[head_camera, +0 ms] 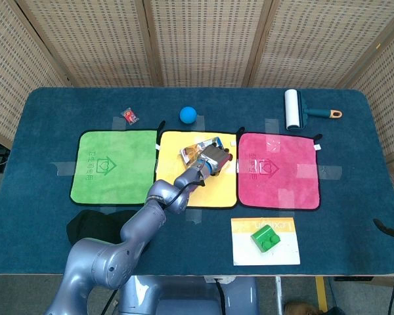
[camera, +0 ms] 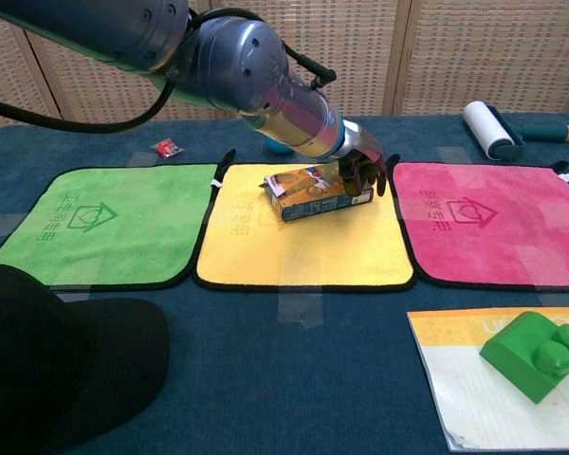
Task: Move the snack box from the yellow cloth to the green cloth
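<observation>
The snack box (camera: 306,193) lies on the yellow cloth (camera: 303,248), near its far edge; in the head view the snack box (head_camera: 196,150) sits in the upper middle of the yellow cloth (head_camera: 197,184). My left hand (camera: 361,169) has come down on the box's right end, with its fingers curled around it; the head view shows the left hand (head_camera: 216,159) covering that end. The green cloth (camera: 100,226) lies bare just left of the yellow one. Only a dark sliver of my right hand (head_camera: 385,227) shows at the right edge.
A pink cloth (camera: 488,220) lies right of the yellow one. Behind the cloths are a blue ball (head_camera: 188,115), a red candy (head_camera: 129,116) and a lint roller (head_camera: 293,109). A black cap (camera: 57,360) sits front left, and a green block (camera: 539,354) on a paper front right.
</observation>
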Robot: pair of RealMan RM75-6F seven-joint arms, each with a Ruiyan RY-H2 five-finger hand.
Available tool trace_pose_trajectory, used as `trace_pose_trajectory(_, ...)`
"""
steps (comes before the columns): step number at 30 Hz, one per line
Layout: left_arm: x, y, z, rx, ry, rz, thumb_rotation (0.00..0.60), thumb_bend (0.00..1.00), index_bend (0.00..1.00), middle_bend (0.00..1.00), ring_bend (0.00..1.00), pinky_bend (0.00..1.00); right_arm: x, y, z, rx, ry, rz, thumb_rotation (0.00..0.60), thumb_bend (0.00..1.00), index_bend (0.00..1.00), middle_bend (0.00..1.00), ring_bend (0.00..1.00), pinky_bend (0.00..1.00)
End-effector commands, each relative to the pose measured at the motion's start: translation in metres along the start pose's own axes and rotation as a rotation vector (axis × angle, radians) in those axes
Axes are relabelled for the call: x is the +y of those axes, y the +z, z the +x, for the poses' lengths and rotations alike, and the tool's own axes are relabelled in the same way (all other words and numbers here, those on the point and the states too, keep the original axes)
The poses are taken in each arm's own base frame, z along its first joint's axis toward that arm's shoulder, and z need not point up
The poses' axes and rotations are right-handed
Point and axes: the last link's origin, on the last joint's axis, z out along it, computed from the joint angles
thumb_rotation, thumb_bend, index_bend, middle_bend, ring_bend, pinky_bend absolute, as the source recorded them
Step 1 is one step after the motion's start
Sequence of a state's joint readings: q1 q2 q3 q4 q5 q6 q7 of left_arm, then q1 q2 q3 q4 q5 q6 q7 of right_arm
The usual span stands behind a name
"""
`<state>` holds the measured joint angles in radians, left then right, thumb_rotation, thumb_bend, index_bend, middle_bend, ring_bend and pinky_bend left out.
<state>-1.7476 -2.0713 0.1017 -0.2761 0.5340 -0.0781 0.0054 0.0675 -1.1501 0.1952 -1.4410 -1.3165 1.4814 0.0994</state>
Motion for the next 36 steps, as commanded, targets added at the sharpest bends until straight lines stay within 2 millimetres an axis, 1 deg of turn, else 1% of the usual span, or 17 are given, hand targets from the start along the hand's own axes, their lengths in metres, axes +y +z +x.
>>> trace_pose_trajectory(1, -0.016, -0.003, 0.003, -0.061, 0.022, 0.05, 0.6, 1.0, 0.24, 0.17, 0.19, 0.08, -0.001, 0.0, 0.001, 0.003, 0.001, 0.004, 0.6, 0.01, 0.0, 0.0, 0.0, 0.0)
trace_pose_trajectory(8, -0.041, -0.012, 0.008, -0.112, 0.025, 0.125, 0.6, 1.0, 0.26, 0.17, 0.19, 0.08, -0.004, -0.001, 0.0, -0.002, 0.003, 0.014, 0.6, 0.01, 0.0, 0.0, 0.0, 0.0)
trace_pose_trajectory(15, -0.071, -0.026, 0.009, -0.142, -0.001, 0.171, 0.6, 1.0, 0.26, 0.17, 0.19, 0.08, -0.007, -0.001, -0.001, -0.003, 0.004, 0.022, 0.6, 0.01, 0.0, 0.0, 0.0, 0.0)
trace_pose_trajectory(20, -0.091, -0.038, 0.005, -0.183, -0.03, 0.203, 0.6, 1.0, 0.26, 0.17, 0.19, 0.08, -0.01, -0.001, -0.001, -0.004, 0.005, 0.032, 0.6, 0.01, 0.0, 0.0, 0.0, 0.0)
trace_pose_trajectory(29, -0.117, -0.057, -0.001, -0.209, -0.07, 0.23, 0.6, 1.0, 0.26, 0.17, 0.19, 0.08, -0.014, -0.002, -0.002, -0.009, 0.008, 0.046, 0.6, 0.01, 0.0, 0.0, 0.0, 0.0)
trace_pose_trajectory(33, -0.138, -0.07, -0.005, -0.214, -0.102, 0.257, 0.6, 1.0, 0.26, 0.17, 0.19, 0.08, -0.017, -0.003, -0.002, -0.009, 0.012, 0.055, 0.6, 0.01, 0.0, 0.0, 0.0, 0.0)
trace_pose_trajectory(36, -0.147, -0.076, -0.008, -0.221, -0.12, 0.271, 0.6, 1.0, 0.26, 0.17, 0.19, 0.08, -0.018, -0.003, -0.002, -0.011, 0.014, 0.062, 0.6, 0.01, 0.0, 0.0, 0.0, 0.0)
